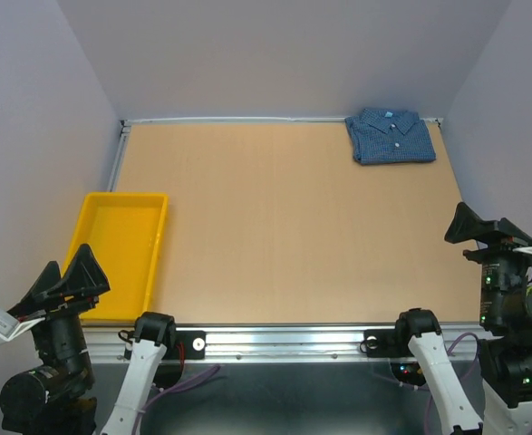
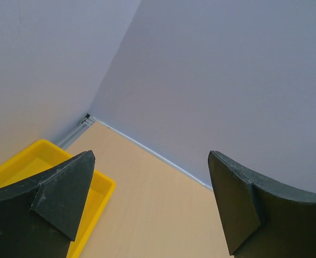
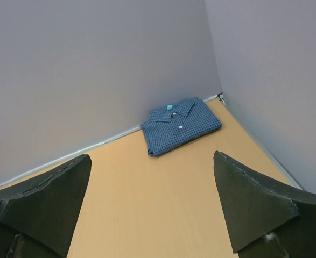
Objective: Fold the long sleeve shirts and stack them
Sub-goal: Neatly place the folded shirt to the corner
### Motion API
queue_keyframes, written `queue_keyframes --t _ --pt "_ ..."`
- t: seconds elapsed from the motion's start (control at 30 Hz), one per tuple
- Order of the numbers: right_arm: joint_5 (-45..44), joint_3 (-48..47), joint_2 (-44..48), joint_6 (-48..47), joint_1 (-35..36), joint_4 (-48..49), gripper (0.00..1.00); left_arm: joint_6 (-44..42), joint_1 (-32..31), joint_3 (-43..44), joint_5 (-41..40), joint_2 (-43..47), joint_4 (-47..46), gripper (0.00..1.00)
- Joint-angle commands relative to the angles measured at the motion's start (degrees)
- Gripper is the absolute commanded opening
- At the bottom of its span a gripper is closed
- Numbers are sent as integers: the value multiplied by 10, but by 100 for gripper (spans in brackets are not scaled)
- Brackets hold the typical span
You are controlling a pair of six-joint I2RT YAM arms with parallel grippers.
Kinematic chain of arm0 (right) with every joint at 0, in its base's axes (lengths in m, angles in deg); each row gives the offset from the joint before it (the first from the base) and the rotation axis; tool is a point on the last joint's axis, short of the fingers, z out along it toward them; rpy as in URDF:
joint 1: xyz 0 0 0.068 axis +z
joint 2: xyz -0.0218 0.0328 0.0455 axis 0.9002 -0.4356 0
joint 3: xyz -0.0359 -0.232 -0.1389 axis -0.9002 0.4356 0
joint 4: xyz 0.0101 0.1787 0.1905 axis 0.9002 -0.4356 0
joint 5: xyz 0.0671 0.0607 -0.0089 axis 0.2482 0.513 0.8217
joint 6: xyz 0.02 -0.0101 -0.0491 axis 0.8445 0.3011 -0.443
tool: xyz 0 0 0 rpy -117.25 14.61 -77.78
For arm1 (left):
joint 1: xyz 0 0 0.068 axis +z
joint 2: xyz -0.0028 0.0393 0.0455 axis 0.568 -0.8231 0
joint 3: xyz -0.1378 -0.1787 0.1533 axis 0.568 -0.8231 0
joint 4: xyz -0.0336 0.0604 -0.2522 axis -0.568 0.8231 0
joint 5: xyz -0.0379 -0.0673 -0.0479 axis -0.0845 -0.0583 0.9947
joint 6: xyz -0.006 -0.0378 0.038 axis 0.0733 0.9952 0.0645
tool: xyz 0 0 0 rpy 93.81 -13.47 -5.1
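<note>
One folded checked cotton shirt [image 1: 391, 136], rectangular

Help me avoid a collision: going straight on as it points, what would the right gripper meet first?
It's unclear whether the right gripper would meet the shirt in the far corner, bare table just before it, or the far wall beyond. Nothing else lies between.

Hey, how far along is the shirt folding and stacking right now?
Done: one blue checked shirt lies folded in the far right corner of the table. In hand: nothing; the left fingers and right fingers are both open, at the near edge. Left: no other shirt shows in any view, so I can't tell whether more remain to stack.
</note>
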Motion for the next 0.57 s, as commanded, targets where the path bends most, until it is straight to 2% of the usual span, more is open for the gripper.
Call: queue_keyframes --t 0.0,0.53 --pt "11 18 9 -10 2 34 100 -10 -3 -13 -17 10 -45 99" --pt "24 40 17 -17 2 40 100 2 -5 -35 -39 24 -43 99"
